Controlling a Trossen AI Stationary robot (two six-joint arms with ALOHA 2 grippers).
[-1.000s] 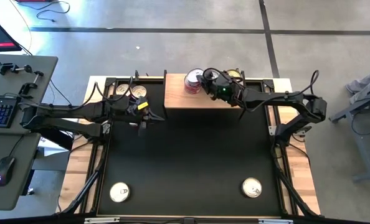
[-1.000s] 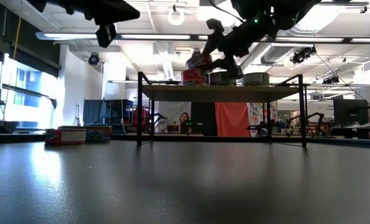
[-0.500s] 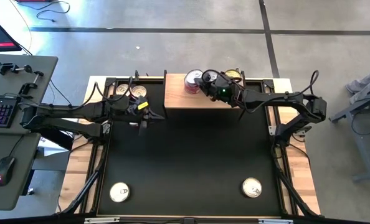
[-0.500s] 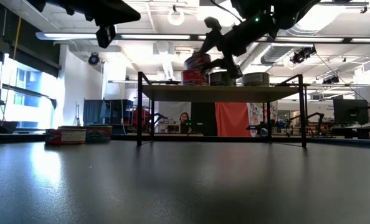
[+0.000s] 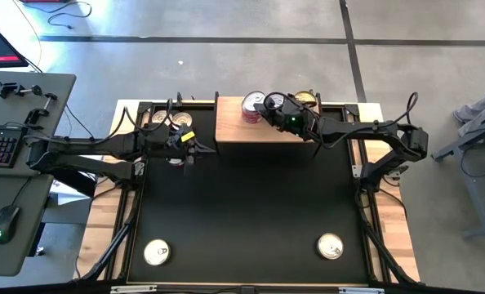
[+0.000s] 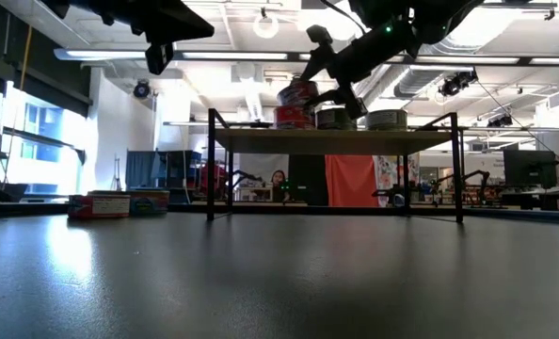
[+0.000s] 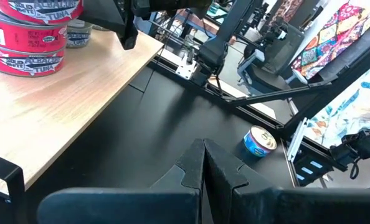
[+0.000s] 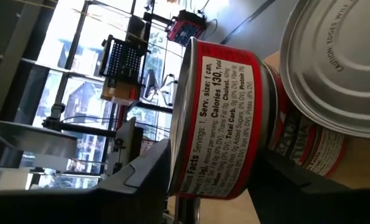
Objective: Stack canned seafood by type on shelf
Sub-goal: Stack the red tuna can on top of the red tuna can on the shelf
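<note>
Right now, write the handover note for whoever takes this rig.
Right gripper: jaws around a red-label tin, held over the red tin stack on the shelf, not yet released.
Left gripper: jaws shut, empty, waiting left of the shelf.
Done: several tins on the shelf.
Left: two tins on the mat's near side; more tins left of the shelf.

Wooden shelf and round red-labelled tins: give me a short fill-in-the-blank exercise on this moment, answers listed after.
1. The right gripper holds a round red-labelled tin above a ____ of matching red-labelled tins.
2. That stack stands on the light-brown wooden ____, which the low view shows raised on dark legs.
3. The left gripper hangs over the black table mat with its fingers ____.
4. ____ silver-lidded tins lie on the mat's near edge in the high view.

Missing words: stack; shelf; shut; Two
</note>
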